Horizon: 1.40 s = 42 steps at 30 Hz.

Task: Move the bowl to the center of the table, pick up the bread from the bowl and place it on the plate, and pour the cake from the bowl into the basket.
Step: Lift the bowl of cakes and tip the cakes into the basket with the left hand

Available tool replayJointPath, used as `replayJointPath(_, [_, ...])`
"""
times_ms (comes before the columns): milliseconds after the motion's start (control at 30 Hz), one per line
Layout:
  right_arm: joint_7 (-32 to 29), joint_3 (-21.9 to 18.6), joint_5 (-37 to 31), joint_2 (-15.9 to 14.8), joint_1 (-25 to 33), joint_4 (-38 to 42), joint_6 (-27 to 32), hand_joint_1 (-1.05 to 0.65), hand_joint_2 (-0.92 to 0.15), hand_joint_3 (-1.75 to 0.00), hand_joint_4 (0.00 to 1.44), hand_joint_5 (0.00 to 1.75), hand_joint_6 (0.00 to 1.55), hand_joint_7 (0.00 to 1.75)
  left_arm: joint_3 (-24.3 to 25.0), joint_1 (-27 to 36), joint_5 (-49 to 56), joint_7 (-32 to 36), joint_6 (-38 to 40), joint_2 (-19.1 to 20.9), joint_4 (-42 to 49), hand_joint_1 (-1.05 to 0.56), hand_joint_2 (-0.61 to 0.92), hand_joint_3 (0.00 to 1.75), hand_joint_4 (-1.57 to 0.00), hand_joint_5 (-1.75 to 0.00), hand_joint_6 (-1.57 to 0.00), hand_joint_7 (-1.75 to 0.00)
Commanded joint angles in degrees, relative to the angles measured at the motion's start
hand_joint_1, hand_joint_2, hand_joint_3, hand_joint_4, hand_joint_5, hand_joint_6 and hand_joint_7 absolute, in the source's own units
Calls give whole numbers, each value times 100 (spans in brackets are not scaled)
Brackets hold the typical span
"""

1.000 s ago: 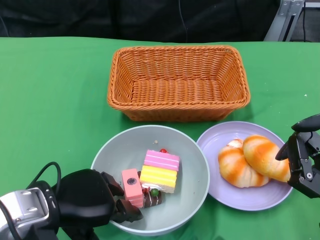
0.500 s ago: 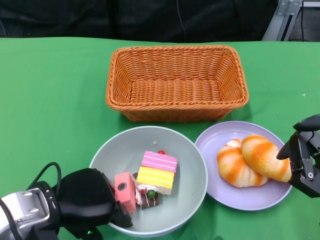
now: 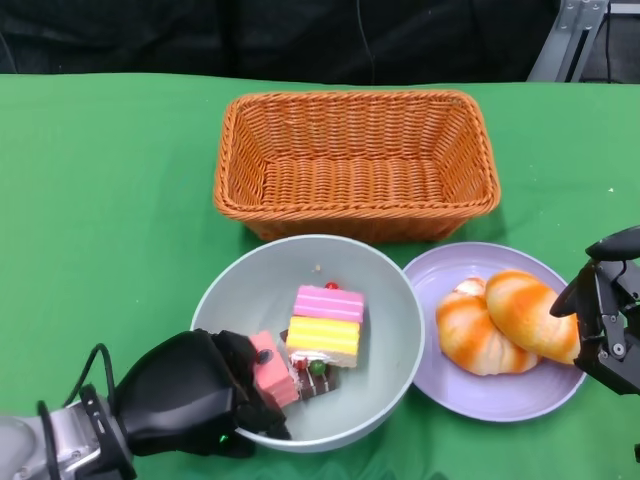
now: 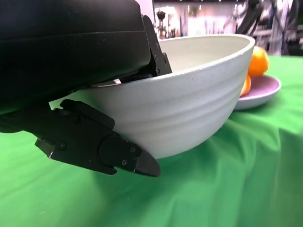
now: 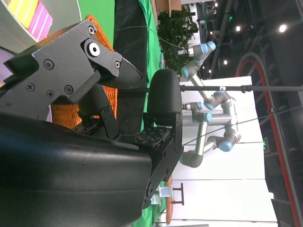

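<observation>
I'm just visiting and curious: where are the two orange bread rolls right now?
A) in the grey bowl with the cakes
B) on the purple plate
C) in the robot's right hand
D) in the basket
B: both rolls lie on the purple plate, while the basket holds nothing and the bowl holds only cakes.

L hand [image 3: 200, 395] clamped shut; R hand [image 3: 605, 310] fingers apart.

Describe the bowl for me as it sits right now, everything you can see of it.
The bowl is pale grey-green, round and deep, ceramic-looking with faint ridges outside. It holds cake pieces: pink, yellow and chocolate. The left hand grips its near rim, fingers beneath; the bowl still rests on the green cloth. It lies between basket and plate.
</observation>
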Motion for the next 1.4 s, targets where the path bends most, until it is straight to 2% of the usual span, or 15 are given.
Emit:
replayJointPath(33, [-53, -45, 25, 29, 27, -79, -111, -14, -50, -112, 70, 170, 65, 131, -174, -206, 135, 612, 100, -34, 295, -17, 89, 0, -63, -173, -66, -149])
replayJointPath(100, [-53, -44, 33, 34, 23, -77, -111, -14, -50, -112, 70, 170, 66, 131, -261, -266, 158, 805, 113, -26, 388, -15, 91, 1, -64, -174, -57, -169])
replayJointPath(233, [-75, -40, 34, 51, 28, -94, -92, -15, -50, -112, 71, 169, 66, 130, -327, -314, 96, 1027, 79, 38, 382, -13, 91, 1, -67, -175, -57, -174])
replayJointPath(600, [-48, -17, 14, 32, -15, 24, -81, -16, -49, -111, 70, 171, 65, 131, -49, -143, -340, 826, -366, 532, -397, -8, 92, 5, -71, -175, -61, -175])
replayJointPath(867, [19, 58, -36, 24, 16, 58, -93, -14, -51, -110, 71, 169, 64, 131, 288, 35, -573, 647, -668, 821, -931, -11, 85, 2, -70, -175, -61, -174])
replayJointPath(967, [-27, 71, -48, 69, 23, 51, -80, -14, -51, -107, 73, 166, 67, 128, 385, 62, -617, 569, -760, 854, -1005, -10, 85, 2, -70, -175, -63, -171])
replayJointPath(1200, [49, 156, -158, 77, 26, 173, -275, -12, -47, -119, 72, 168, 64, 132, 610, 90, -657, 461, -862, 870, -1189, -10, 84, 1, -70, -175, -63, -172])
replayJointPath(1400, [85, 350, -212, 102, 139, 199, -232, -13, -52, -112, 71, 167, 63, 131, 801, -26, -965, 65, -965, 741, -1209, -7, 89, 3, -71, -175, -62, -174])
